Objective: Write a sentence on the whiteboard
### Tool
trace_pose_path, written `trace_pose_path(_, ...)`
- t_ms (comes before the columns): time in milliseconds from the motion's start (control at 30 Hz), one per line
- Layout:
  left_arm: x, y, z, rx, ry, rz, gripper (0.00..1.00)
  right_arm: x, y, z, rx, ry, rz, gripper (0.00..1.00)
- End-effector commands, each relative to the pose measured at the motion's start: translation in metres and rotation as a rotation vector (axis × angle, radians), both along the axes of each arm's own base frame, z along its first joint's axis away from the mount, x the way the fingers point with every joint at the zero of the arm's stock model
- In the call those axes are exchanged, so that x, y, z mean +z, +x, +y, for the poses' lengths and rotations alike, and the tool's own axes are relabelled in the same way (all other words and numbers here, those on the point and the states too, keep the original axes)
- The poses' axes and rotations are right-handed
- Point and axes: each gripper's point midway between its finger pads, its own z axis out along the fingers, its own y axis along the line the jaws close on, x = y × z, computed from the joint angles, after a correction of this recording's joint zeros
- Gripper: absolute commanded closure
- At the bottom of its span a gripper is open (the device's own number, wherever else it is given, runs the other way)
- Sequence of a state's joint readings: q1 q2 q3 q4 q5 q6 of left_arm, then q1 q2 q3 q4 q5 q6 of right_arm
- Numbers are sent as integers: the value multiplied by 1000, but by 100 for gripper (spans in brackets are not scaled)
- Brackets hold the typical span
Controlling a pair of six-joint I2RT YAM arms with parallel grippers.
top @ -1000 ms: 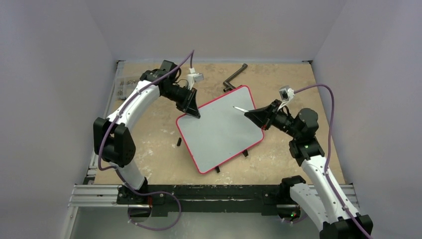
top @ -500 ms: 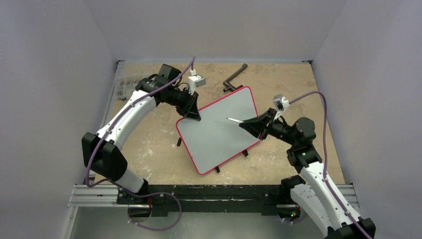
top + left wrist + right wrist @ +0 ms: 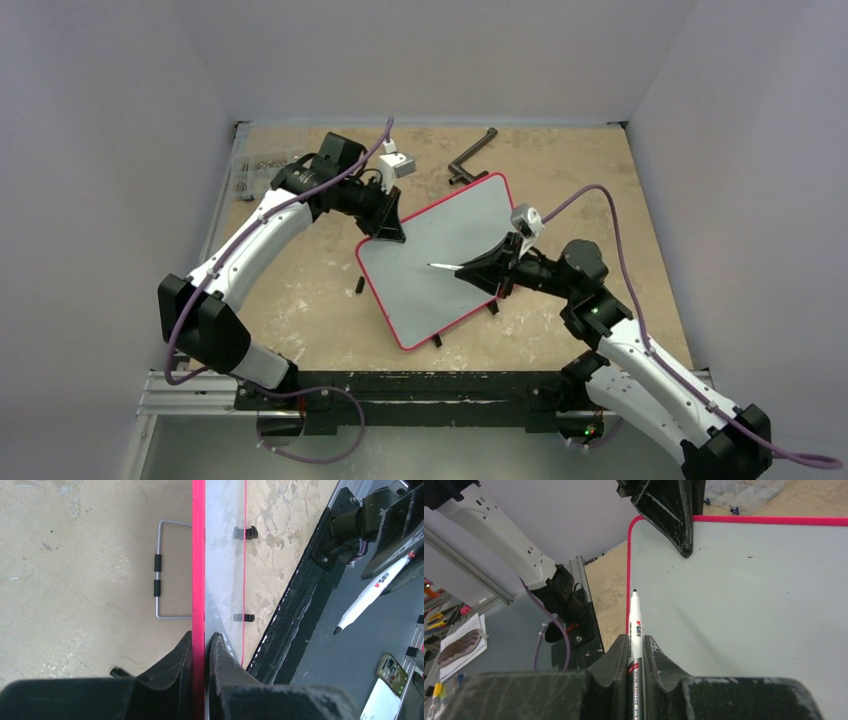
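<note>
The whiteboard lies askew at the middle of the table, one corner toward the far wall. Its pale face shows only a few small dark specks inside the red rim.

The left arm arcs out from its base and bends back in, and the left gripper sits at the board's far-left corner. Its fingers are clamped on the rim, one on each face.

The right arm is folded low, its forearm reaching leftward over the board's near-right edge. The right gripper is closed around a white marker, which points left over the board. Whether the black tip touches the surface cannot be told.

Red lettering on the marker barrel, seen from the right wrist, looks like "M&G"; the smaller print below it is unreadable.

Only the left wrist view sees the board edge-on. It shows two black feet on one edge and a grey wire stand with two black sleeves beyond the other face. It also catches what looks like a phone below the table.

The top view shows a black crank behind the board and a clear box at the far left.
</note>
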State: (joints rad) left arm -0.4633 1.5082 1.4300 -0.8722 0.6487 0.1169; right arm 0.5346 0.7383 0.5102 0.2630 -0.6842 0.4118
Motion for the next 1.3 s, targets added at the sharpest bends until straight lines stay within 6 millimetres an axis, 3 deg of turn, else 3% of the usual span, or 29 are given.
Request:
trace_pose_path(0,-47,18,34,24,270,-119,100,16,4,9,-27,-12,-106,100)
trace_pose_path(233,-47,19,34,28,278,-120,100,6,1,33,-15,-71,-131,100)
trace_pose_path(600,-48,18,33,33,283,-116,100,18,20,66,-57,-96,-172,100)
trace_pose_path(1267,-49,18,31,33,282,-102,100,23,38,91,-72,-117,-186,100)
